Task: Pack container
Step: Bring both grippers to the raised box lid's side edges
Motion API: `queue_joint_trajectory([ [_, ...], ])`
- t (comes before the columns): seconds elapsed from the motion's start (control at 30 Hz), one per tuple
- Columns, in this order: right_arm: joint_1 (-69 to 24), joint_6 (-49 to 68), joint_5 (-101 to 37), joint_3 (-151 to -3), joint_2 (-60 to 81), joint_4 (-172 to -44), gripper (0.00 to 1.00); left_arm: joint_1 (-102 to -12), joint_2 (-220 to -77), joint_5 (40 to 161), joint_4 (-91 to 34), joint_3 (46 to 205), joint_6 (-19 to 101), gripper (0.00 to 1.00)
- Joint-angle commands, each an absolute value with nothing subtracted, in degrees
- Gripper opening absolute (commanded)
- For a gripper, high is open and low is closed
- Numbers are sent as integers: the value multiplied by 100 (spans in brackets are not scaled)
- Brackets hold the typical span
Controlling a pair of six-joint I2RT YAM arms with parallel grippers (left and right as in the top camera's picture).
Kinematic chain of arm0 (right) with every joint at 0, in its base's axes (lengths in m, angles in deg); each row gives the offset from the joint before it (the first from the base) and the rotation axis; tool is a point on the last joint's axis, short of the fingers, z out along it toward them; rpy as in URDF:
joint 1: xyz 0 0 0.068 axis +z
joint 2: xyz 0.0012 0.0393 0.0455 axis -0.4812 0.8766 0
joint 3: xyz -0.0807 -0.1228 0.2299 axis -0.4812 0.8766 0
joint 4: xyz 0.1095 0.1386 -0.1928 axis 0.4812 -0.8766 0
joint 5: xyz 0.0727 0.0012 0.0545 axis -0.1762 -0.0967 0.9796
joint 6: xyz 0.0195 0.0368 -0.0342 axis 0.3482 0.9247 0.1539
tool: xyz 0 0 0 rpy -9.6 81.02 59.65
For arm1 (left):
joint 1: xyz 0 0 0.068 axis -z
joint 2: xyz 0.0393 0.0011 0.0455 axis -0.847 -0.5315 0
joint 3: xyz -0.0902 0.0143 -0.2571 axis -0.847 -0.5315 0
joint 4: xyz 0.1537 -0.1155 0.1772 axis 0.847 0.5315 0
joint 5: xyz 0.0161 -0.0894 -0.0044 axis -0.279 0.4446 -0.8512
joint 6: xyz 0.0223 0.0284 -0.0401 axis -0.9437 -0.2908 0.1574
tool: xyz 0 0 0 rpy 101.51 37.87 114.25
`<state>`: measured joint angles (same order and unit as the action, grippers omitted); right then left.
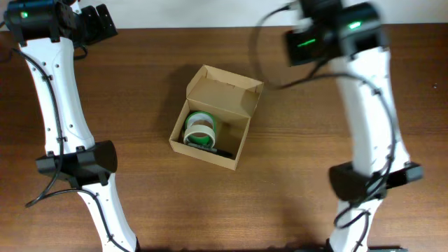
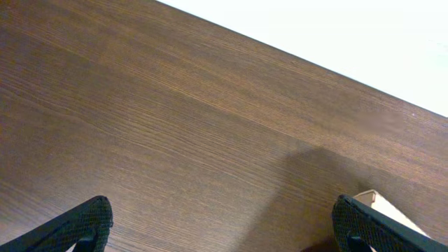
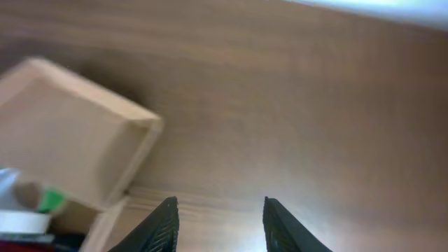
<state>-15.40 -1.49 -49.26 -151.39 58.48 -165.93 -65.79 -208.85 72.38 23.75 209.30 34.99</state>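
Container open at mid-table, both grippers clear of it.
The container (image 1: 204,156) sits on the table (image 1: 140,84) between the arms, its flap lid (image 1: 224,94) raised on the far side. A tape roll (image 1: 199,127) and a dark pen-like item (image 1: 215,149) lie inside. The left gripper (image 2: 224,227) is spread wide over bare wood, grasping nothing. The right gripper (image 3: 220,224) hovers beside the box, fingers parted and empty.

The container (image 1: 225,95) sits mid-counter (image 1: 140,84) between the two arms, its lid flap standing at the far side; a tape roll (image 1: 199,126) lies inside, toward the left wall.
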Motion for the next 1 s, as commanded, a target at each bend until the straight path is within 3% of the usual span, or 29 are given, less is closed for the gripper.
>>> queue_joint_trajectory([
  [0.0, -2401, 378, -4041, -14569, 5909, -16630, 38, -6588, -20871, 7393, 2395, 20914, 3472, 100],
  [0.03, -2565, 408, -3951, -14398, 5909, -16619, 36, -6588, -20871, 7483, 2401, 20912, 3470, 98],
  [0.07, -2742, 417, -3813, -14145, 5909, -16558, 33, -6586, -20882, 7590, 2406, 20910, 3464, 89],
  [0.17, -3039, 417, -3396, -13334, 5909, -16265, 24, -6553, -20961, 7736, 2462, 20812, 3442, 21],
  [0.2, -3078, 417, -3297, -13071, 5909, -16156, 22, -6535, -20987, 7739, 2497, 20753, 3444, 4],
  [0.37, -3000, 421, -2762, -11552, 5909, -15384, 4, -6413, -21236, 7754, 2749, 20230, 3260, 2],
  [0.6, -2407, 533, -2237, -10317, 5909, -14152, 4, -6208, -21444, 7754, 2657, 19070, 2976, 1],
  [0.97, -1439, 955, -2124, -10118, 5990, -12781, 4, -5838, -21590, 7793, 2576, 18818, 2847, 2],
])
